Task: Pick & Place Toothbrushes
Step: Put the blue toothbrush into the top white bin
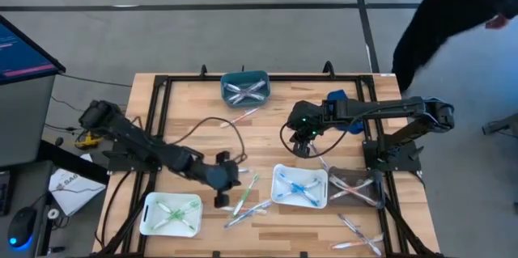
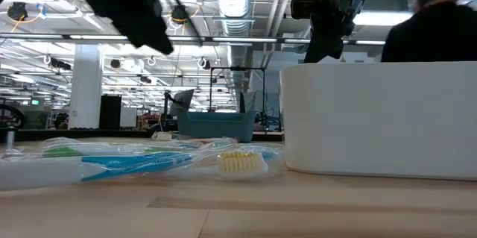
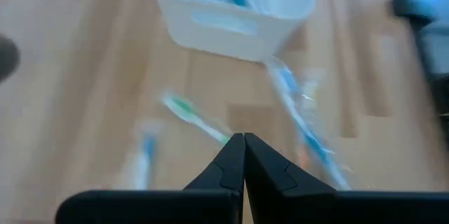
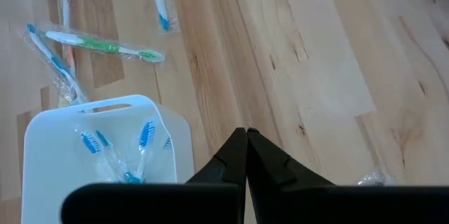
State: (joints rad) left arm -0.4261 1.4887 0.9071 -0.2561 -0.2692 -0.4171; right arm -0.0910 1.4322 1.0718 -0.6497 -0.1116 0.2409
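Loose wrapped toothbrushes lie flat on the wooden table (image 1: 267,133): a green one (image 3: 196,120) and blue ones (image 3: 300,115) near the front, in front of my left gripper (image 1: 223,182). That gripper hovers shut above them with nothing in it. My right gripper (image 1: 303,148) hangs shut and bare over bare wood, just beyond the white tray (image 4: 63,147) that holds blue toothbrushes (image 4: 116,155). A second white tray (image 1: 170,213) holds green ones. In the low view, wrapped toothbrushes (image 2: 134,163) lie beside a white tray wall (image 2: 380,119).
A teal tray (image 1: 244,88) with pale toothbrushes stands at the table's far edge, and a clear tray (image 1: 356,187) at the right. More loose toothbrushes (image 1: 356,235) lie at the near right. A black cable (image 1: 218,124) loops over the table. A person (image 1: 461,15) stands beyond the far right corner.
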